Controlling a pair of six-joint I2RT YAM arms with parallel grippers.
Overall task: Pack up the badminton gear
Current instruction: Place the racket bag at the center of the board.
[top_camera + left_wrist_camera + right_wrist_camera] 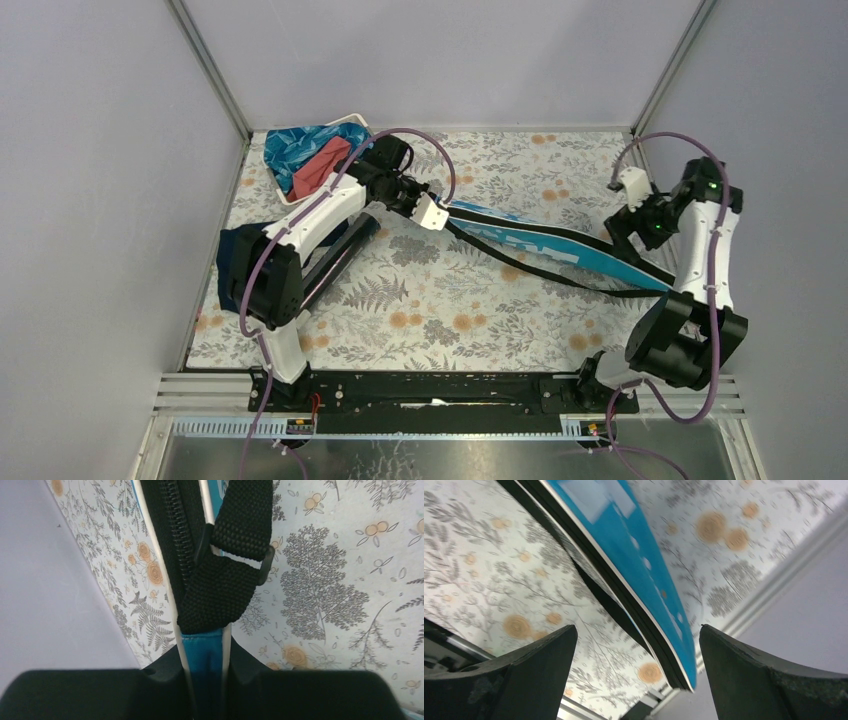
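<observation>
The left jaws stand narrow, pinched on the slim handle end of the blue bag [202, 650]. In the left wrist view the blue fabric and its white piping run straight down into the pinch. The black strap [225, 587] with its buckle sits just above, and beside it the zipper [172, 535], its teeth looking meshed along that stretch. The right jaws are spread wide and grip nothing. In the right wrist view the bag's broad end lies beyond and between the two pads, touching neither as far as shows.

From above, the bag stretches slantwise across the floral surface [420, 300], from the centre toward the right edge of the frame. The left arm [330, 205] is at its narrow tip and the right arm [700, 250] is beside its wide end. No racket or shuttlecock shows outside the bag. A long black shape [338, 255] under the left arm, at centre left, may be the tube, though I cannot be sure.

From this I judge that the rackets are probably inside and that the step in hand is closing or settling the bag. The next move calls for the right jaws to find the zipper pull or a firm edge while the left pinch holds the fabric taut. The fabric is limp and could bunch.
</observation>
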